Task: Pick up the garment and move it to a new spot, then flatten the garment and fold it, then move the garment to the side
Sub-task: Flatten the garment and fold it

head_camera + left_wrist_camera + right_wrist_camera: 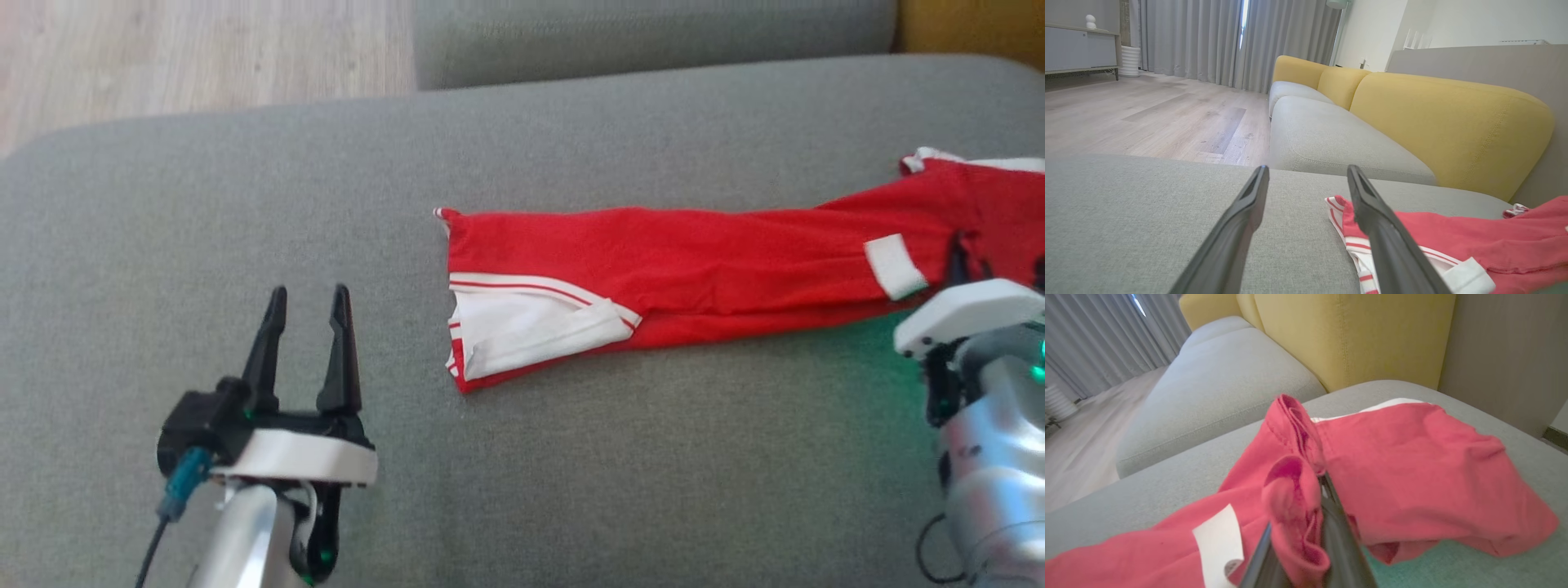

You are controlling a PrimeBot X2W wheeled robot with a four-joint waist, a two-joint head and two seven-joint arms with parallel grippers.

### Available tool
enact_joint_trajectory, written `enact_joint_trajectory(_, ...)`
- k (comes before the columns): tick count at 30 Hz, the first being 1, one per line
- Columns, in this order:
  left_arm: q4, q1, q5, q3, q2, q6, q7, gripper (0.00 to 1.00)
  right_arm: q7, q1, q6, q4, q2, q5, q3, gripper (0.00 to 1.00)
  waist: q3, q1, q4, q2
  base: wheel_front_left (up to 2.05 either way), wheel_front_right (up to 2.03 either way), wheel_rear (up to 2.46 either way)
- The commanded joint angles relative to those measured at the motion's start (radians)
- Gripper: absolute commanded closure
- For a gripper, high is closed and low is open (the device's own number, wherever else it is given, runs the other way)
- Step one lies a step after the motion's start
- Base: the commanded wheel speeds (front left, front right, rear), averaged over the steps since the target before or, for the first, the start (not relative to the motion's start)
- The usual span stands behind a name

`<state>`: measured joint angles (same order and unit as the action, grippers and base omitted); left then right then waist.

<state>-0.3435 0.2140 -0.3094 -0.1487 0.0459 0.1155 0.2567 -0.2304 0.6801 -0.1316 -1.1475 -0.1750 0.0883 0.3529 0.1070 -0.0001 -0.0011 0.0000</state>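
**Red cloth pinched partway along**

Red garment [694, 261], white-trimmed, lies stretched in a long band across the grey cushion [245, 188], from the middle of the head view to its right edge. The right fingers [1339, 543] are clamped together on a bunched fold of it partway along, just past the white label [894, 265]. In the right wrist view the fold bulges up between them, and the cloth beyond sags back onto the cushion. Gripping a gathered ridge rather than a flat layer likely gives a firmer hold for lifting.

The left fingers [340, 351] stand wide apart and hold nothing, at the lower left of the head view. They are near the striped end [522, 327] but clear of it; the left wrist view shows that end just to their right. That spot looks like a ready post for taking the free end, so the band can be carried or pulled taut by both hands.

I judge the task at its folding step: garment gripped, not yet folded over. One risk is that a one-handed lift would let the long tail drag and twist.
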Motion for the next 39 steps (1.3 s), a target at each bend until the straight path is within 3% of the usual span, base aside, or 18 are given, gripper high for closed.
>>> enact_joint_trajectory(1,0.027,0.016,-0.006,0.023,0.004,0.0,0.005,0.0,-0.015,0.015,0.001,0.038,0.011,0.004,-0.034,1.0,-0.02,0.0001,-0.005,0.0,0.0,0.0,0.0)
enact_joint_trajectory(16,0.034,-0.038,-0.001,0.075,0.012,-0.025,0.005,0.0,0.022,-0.034,0.001,0.174,0.122,0.205,-0.297,1.0,-0.13,0.0001,0.086,0.0,0.0,0.0,0.0)
enact_joint_trajectory(20,0.026,-0.04,-0.001,0.08,0.017,-0.027,0.005,0.0,0.061,-0.07,0.001,0.259,0.124,0.389,-0.479,1.0,-0.143,0.0001,0.142,0.0,0.0,0.0,0.0)
enact_joint_trajectory(24,0.022,-0.029,0.003,0.07,0.021,-0.028,0.004,0.0,0.068,-0.088,0.001,0.293,0.124,0.47,-0.596,1.0,-0.142,0.0001,0.188,0.0,0.0,0.0,0.0)
enact_joint_trajectory(39,0.026,0.03,-0.004,0.024,0.016,-0.031,0.003,0.0,0.028,-0.047,0.001,0.191,0.125,0.669,-0.831,1.0,-0.074,0.0001,0.345,0.0,0.0,0.0,0.0)
